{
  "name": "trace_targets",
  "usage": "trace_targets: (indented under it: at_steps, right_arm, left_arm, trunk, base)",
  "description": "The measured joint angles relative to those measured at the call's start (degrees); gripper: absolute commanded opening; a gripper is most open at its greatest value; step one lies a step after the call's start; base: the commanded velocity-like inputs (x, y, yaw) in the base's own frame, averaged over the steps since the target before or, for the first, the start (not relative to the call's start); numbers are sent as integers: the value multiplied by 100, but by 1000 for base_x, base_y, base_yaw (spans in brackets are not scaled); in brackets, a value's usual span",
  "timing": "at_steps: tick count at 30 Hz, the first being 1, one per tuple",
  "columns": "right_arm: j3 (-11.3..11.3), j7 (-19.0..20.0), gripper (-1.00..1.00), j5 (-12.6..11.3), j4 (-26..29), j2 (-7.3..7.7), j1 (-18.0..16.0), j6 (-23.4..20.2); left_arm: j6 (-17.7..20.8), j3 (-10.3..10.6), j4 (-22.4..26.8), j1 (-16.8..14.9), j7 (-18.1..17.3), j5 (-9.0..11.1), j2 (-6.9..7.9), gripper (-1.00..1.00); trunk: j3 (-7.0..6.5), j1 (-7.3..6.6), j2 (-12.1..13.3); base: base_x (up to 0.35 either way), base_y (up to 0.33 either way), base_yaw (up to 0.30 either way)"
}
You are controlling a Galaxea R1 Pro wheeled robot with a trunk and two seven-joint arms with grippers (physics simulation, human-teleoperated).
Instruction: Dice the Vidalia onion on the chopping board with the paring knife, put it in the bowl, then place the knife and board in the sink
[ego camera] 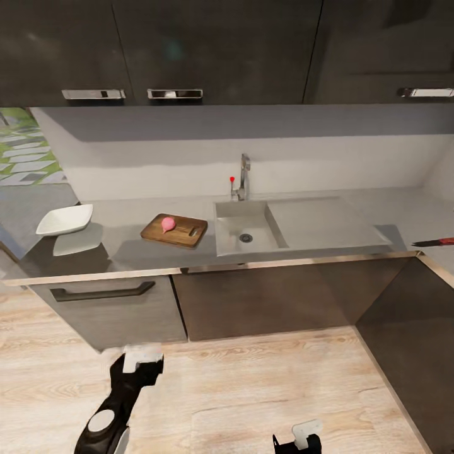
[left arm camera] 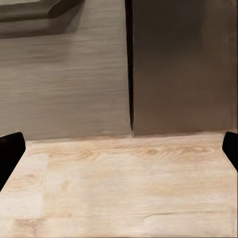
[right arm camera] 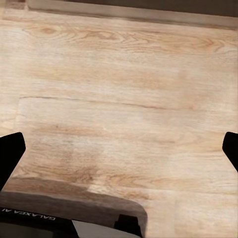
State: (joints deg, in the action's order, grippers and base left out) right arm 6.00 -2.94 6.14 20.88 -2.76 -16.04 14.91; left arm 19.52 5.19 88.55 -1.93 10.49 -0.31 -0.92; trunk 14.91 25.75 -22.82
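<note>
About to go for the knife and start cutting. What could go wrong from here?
1. The paring knife lies far along the countertop, past the sink; reaching it probably means moving the base.
2. The onion sits loose on the chopping board and may roll under the blade.
3. The board lies near the counter's front edge, so a push could shift it off.

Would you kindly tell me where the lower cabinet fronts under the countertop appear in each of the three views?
Head view: the lower cabinet fronts run across the middle, beneath the countertop.
Left wrist view: they stand close, beyond the floor, the lighter drawer front meeting the darker door at a vertical seam.
Right wrist view: a dark strip past the planks, probably their base.
Shared landmark: the pale wooden floor.
</note>
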Motion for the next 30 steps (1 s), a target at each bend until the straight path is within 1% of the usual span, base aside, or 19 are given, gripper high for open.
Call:
trace_targets:
  at_steps: [1,2,3,4,5,7,8,9,10,12,15,19,23,24,25,30]
  right_arm:
    - [-3,0,100,-2,4,-1,0,1]
    - [-5,0,100,-3,8,-1,0,1]
    - [-8,0,100,-5,10,0,0,3]
    - [-13,0,100,-11,16,2,0,7]
    - [-16,0,100,-15,20,2,0,8]
    - [-25,0,100,-26,27,3,0,11]
    - [-37,0,100,-40,42,3,0,14]
    - [-44,0,100,-45,51,3,0,15]
    - [-57,0,100,-52,69,8,0,17]
    - [-73,0,100,-58,87,28,-1,18]
    - [-89,-8,100,-62,113,53,-1,19]
    - [-97,-54,100,-64,189,61,-1,21]
    - [-95,-82,100,-64,225,63,0,22]
    - [-95,-88,100,-64,227,66,1,22]
    - [-95,-97,100,-65,205,71,0,23]
    - [-96,-102,100,-67,192,78,0,22]
  left_arm:
    - [-468,125,-12,309,10,-9,6,100]
    - [-755,176,-17,536,12,-16,10,100]
    - [-887,195,-18,648,11,-21,12,100]
    - [-1205,227,-29,946,7,-23,19,100]
    - [-1381,241,-53,1162,2,-27,26,100]
    - [-1561,246,-103,1338,-5,-29,33,100]
    - [-1729,250,-154,1455,-13,-26,44,100]
    - [-1818,251,-188,1504,-16,-21,59,100]
    - [-1973,251,-276,1576,-20,-12,106,100]
    - [-2153,245,-462,1644,-31,1,186,100]
    - [-2305,239,-798,1691,-31,11,265,100]
    - [-2361,225,-1166,1708,-32,18,284,100]
    - [-2375,216,-1416,1712,-28,27,287,100]
    - [-2374,210,-1528,1713,-26,32,285,100]
    - [-2375,190,-1837,1714,-25,45,285,100]
    - [-2380,175,-2060,1712,-23,46,281,100]
  trunk:
    - [2,0,-1]
    - [1,0,-1]
    - [1,0,0]
    - [2,0,0]
    - [1,0,-1]
    - [1,0,0]
    - [1,0,0]
    - [1,0,0]
    - [1,0,-1]
    - [1,0,-1]
    - [1,1,0]
    - [1,1,0]
    - [1,1,0]
    - [1,1,0]
    - [0,0,0]
    - [-17,0,0]
  base:
    - [0,0,0]
    - [0,0,0]
    - [0,0,0]
    - [0,0,0]
    - [0,0,0]
    - [0,0,0]
    - [0,0,0]
    - [0,0,0]
    - [0,0,0]
    - [0,0,0]
    - [0,0,0]
    - [0,0,0]
    - [0,0,0]
    - [0,0,-53]
    - [0,0,-74]
    - [0,0,-142]
